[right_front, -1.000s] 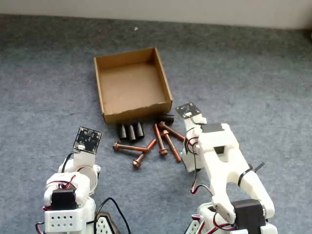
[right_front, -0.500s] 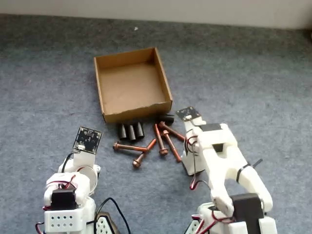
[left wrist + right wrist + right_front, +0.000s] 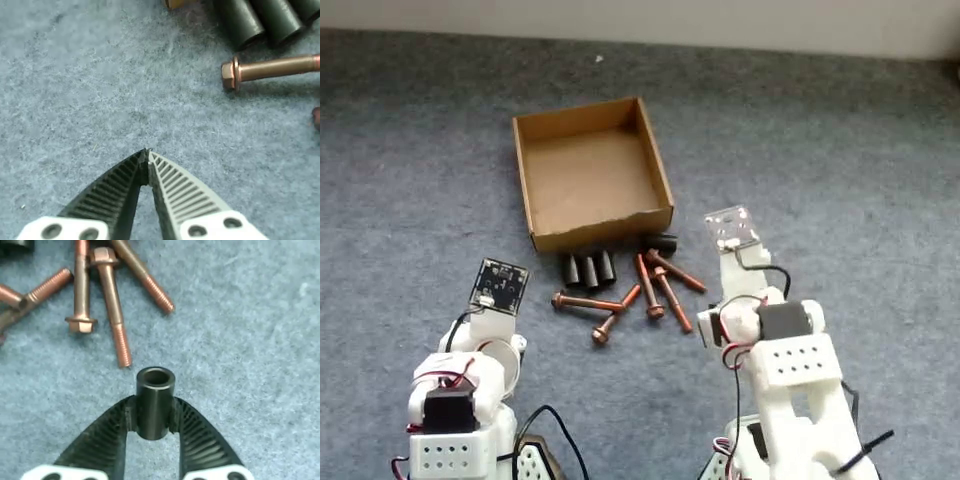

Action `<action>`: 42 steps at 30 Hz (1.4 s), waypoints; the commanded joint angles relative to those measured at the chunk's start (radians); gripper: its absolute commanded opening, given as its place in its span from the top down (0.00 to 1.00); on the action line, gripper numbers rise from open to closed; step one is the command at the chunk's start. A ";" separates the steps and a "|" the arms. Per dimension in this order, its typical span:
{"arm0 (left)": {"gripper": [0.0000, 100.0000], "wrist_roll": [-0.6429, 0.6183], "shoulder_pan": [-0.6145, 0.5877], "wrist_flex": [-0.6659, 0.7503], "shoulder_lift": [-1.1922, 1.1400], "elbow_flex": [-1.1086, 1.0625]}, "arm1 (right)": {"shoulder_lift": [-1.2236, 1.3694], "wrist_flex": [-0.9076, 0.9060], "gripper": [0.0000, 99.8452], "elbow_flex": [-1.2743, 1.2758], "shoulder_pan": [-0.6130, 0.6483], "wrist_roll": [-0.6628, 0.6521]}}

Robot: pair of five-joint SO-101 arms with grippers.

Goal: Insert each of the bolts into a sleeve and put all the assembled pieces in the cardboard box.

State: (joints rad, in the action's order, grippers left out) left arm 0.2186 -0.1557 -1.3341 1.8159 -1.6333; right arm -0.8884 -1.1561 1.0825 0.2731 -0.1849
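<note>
1. We are working on the first assembly: our right gripper (image 3: 153, 412) is pinching a black sleeve (image 3: 154, 385), its open end pointing away from the fingers, just beside the scattered bolts (image 3: 112, 310) on the carpet (image 3: 260, 330).
2. Our left gripper (image 3: 148, 156) is hanging pressed together, holding nothing, near one bolt's head.
3. Next, we judge, the left needs to spread and grasp a bolt; no piece is lying in the cardboard box (image 3: 523, 170) yet.

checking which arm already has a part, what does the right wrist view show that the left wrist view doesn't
Right wrist view, not the left: the right gripper shut on a black sleeve, its open end facing out.
Left wrist view, not the right: the left gripper shut and empty, with three loose sleeves lying side by side.
Both: copper bolts lying on the grey carpet.
</note>
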 commanded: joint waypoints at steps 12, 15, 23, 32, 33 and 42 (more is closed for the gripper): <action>0.97 0.279 -0.007 0.051 0.004 0.209 | -0.137 0.298 0.99 0.193 -0.153 0.153; 0.97 0.304 -0.007 0.100 -0.002 0.259 | -0.137 0.317 0.99 0.194 -0.206 0.193; 0.92 0.298 0.151 0.048 -0.199 0.481 | -0.139 0.354 0.99 0.194 -0.312 0.250; 0.88 0.189 0.389 0.040 -0.878 0.805 | -0.139 0.354 0.99 0.194 -0.355 0.261; 0.86 0.161 0.403 0.043 -0.931 0.829 | -0.139 0.354 0.99 0.194 -0.360 0.261; 0.81 -0.040 0.503 0.137 -1.267 1.024 | -0.139 0.354 0.99 0.194 -0.375 0.261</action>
State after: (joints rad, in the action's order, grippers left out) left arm 0.2616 0.2938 -1.2697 0.6621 -0.7081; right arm -0.9973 -0.8247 1.2866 -0.0921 0.0637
